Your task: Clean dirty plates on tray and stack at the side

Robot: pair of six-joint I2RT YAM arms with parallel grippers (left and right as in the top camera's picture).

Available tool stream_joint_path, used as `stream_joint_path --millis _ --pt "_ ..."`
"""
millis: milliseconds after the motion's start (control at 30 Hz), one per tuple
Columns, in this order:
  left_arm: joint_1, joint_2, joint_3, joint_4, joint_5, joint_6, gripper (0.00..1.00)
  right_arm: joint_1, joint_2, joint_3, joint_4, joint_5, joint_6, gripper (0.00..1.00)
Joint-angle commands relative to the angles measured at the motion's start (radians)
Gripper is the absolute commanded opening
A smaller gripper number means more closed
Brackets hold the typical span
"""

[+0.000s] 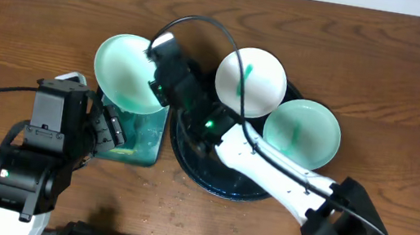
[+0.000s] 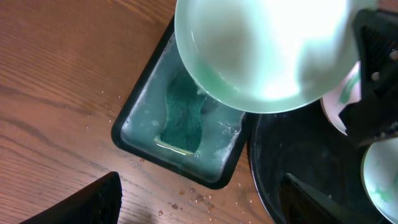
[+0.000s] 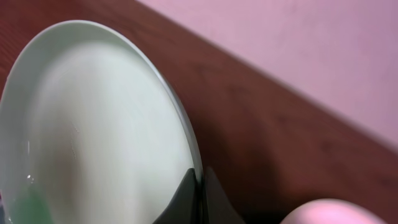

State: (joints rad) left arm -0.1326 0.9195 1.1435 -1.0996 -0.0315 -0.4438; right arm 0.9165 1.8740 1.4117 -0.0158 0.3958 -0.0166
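Note:
My right gripper point(image 1: 153, 85) is shut on the rim of a white plate point(image 1: 126, 69) and holds it tilted above the small rectangular tray. The right wrist view shows the fingers point(image 3: 200, 190) pinching that plate's rim point(image 3: 93, 137), and its face looks wet and has a green smear. The plate also fills the top of the left wrist view point(image 2: 267, 50). Two more plates with teal smears point(image 1: 250, 80) point(image 1: 301, 132) rest on the round black tray point(image 1: 209, 179). My left gripper point(image 1: 107, 132) point(image 2: 199, 211) is open and empty beside the rectangular tray.
The rectangular black tray point(image 1: 151, 157) point(image 2: 124, 124) holds soapy teal water and a green sponge point(image 2: 183, 115). The round tray's rim point(image 2: 261, 168) lies right beside it. Crumbs and droplets dot the wooden table in front.

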Motion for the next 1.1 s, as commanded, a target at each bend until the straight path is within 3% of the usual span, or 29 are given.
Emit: stream_joint_path --millis 0,200,467,1067 --pt "0.005 0.005 0.019 -0.003 -0.003 0.006 0.81 0.051 -0.055 0.013 0.026 0.178 -0.187 0.01" --pt "0.005 0.012 0.019 -0.003 -0.003 0.005 0.81 0.123 -0.082 0.013 0.143 0.395 -0.373 0.01" --pt "0.005 0.014 0.019 -0.003 -0.003 0.005 0.81 0.184 -0.089 0.013 0.343 0.537 -0.628 0.01" --pt "0.005 0.014 0.019 -0.003 -0.003 0.005 0.81 0.185 -0.089 0.013 0.409 0.576 -0.681 0.01"
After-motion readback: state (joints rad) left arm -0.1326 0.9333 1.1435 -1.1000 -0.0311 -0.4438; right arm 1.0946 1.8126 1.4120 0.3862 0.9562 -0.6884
